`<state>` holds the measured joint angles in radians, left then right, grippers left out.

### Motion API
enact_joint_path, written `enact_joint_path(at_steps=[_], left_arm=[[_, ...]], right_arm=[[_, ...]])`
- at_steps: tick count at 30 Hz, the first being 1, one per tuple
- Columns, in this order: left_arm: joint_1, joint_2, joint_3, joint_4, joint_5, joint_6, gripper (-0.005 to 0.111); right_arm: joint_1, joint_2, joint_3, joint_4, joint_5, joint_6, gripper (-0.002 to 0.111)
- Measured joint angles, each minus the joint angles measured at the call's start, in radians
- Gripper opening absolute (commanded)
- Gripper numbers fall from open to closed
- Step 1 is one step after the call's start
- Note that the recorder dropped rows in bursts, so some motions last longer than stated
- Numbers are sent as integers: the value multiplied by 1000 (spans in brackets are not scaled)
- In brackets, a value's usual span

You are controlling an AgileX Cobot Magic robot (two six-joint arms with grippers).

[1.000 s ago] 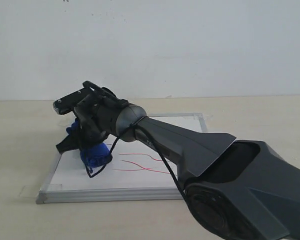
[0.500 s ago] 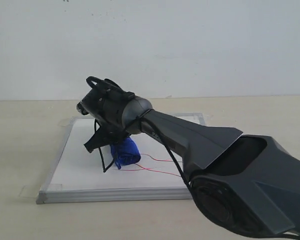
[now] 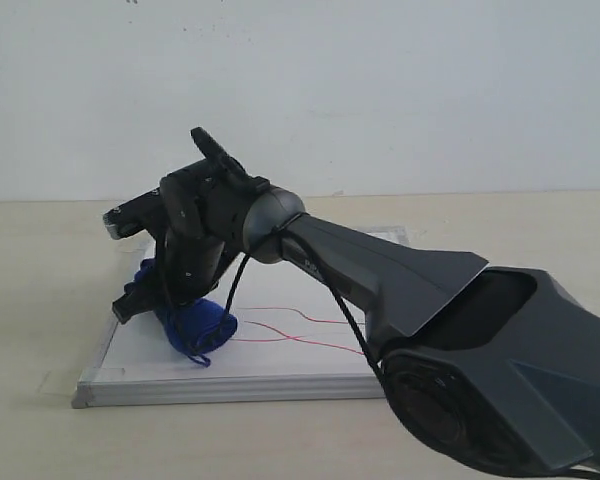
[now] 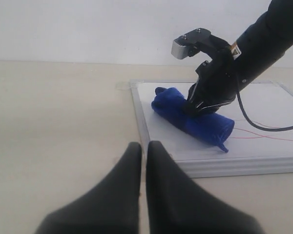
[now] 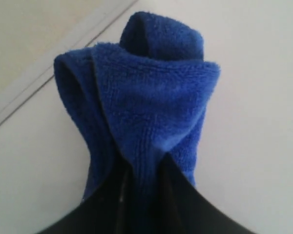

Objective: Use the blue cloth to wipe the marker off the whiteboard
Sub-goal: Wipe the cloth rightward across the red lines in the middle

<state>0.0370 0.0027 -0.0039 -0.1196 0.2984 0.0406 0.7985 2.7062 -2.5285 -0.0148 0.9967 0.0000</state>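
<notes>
The whiteboard (image 3: 280, 350) lies flat on the table, silver-framed, with thin wavy red marker lines (image 3: 290, 330) near its middle. My right gripper (image 3: 170, 300) is shut on the blue cloth (image 3: 195, 325), which is bunched into a roll and pressed on the board's left part, just left of the lines. The right wrist view shows the blue cloth (image 5: 146, 97) pinched between the dark fingers (image 5: 107, 195) over white board. In the left wrist view the blue cloth (image 4: 195, 119) rests on the whiteboard (image 4: 263, 146), and my left gripper (image 4: 143, 148) hovers shut and empty over the table beside the board's near corner.
The board sits on a beige table (image 3: 40, 260) in front of a white wall (image 3: 380, 90). The right arm's dark body (image 3: 460, 340) reaches across the board from the lower right. Clear tape tabs (image 3: 55, 382) hold the board's corners.
The right gripper swept the cloth right over the red lines, then back left toward the board's left edge. The left ends of the lines look about the same as a second ago.
</notes>
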Motion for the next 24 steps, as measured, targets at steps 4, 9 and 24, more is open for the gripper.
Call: enact_joint_path(at_steps=[4, 9, 24], left_arm=[[0, 0, 0, 0, 0, 0, 4], [0, 0, 0, 0, 0, 0, 4], [0, 0, 0, 0, 0, 0, 4]], right_arm=[[8, -2, -2, -163, 51, 73, -1], [-10, -10, 1, -252, 102, 133, -1], [-124, -79, 114, -296, 159, 146, -1]])
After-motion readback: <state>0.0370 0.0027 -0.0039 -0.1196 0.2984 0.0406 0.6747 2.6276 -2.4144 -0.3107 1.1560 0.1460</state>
